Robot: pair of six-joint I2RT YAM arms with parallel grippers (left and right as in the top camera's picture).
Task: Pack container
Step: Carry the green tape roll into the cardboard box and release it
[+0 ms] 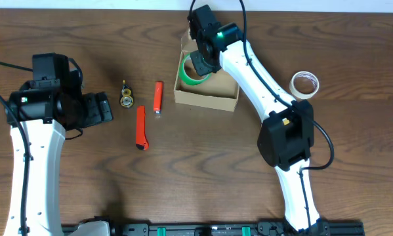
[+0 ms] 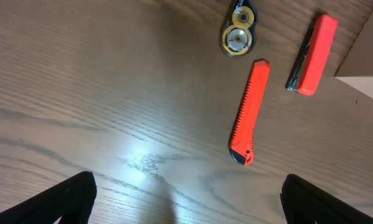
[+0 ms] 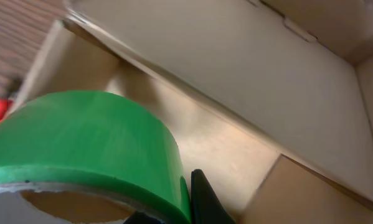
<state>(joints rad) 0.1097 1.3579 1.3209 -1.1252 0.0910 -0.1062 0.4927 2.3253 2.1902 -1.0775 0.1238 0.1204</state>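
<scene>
The container, a brown cardboard box (image 1: pixel 206 97) with its flap lid open, stands at the back middle of the table; its inside walls fill the right wrist view (image 3: pixel 236 68). My right gripper (image 1: pixel 201 65) is shut on a green tape roll (image 1: pixel 191 73), holding it inside the box mouth. In the right wrist view one finger (image 3: pixel 202 199) presses the roll's wall (image 3: pixel 80 137) from outside. My left gripper (image 2: pixel 186 199) is open and empty over bare table at the left, short of the orange cutter (image 2: pixel 249 112).
An orange utility knife (image 1: pixel 140 128), a red stapler (image 1: pixel 158 97) and a small black-and-gold tape dispenser (image 1: pixel 126 97) lie left of the box. A white tape roll (image 1: pixel 305 84) lies at the right.
</scene>
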